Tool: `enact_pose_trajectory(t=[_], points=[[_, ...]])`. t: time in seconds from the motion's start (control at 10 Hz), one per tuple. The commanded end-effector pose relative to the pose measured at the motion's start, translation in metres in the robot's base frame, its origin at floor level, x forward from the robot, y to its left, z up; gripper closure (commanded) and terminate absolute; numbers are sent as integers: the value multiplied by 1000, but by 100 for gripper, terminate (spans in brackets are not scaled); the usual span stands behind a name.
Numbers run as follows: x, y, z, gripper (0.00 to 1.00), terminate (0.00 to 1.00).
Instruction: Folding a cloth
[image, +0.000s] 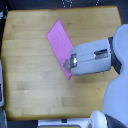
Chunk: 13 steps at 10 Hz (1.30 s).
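Thin pink-magenta rectangular cloth (62, 46) flat, diagonal on the light wooden tabletop (30, 65), my grey pincer (67, 63) at its lower end near the exterior view's right, jaw state unclear, too blurred.

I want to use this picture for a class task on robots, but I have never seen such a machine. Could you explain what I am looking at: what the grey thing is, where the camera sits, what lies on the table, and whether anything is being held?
There is one picture, taken by a camera off the arm that looks down on a wooden table. The bulky grey and white shape coming in from the exterior view's right is the robot's arm, and it ends in the hand. On the table lies a thin pink cloth, a long flat rectangle set at a slant. The hand is at the cloth's lower end, at or over its edge. The picture is too blurred to tell whether the hand is open or has pinched the fabric. Nothing is visibly lifted, and the cloth looks flat and not yet folded.
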Motion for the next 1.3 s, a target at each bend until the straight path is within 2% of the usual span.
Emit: enact_pose_trajectory(t=[0.0,0.2,0.3,0.4,0.6,1.2], points=[[6,-21,-25,0,0],[5,-18,-32,0,0],[3,-18,-31,100,0],[0,-17,-28,100,0],[12,-11,-30,100,0],[12,-19,-18,100,0]])
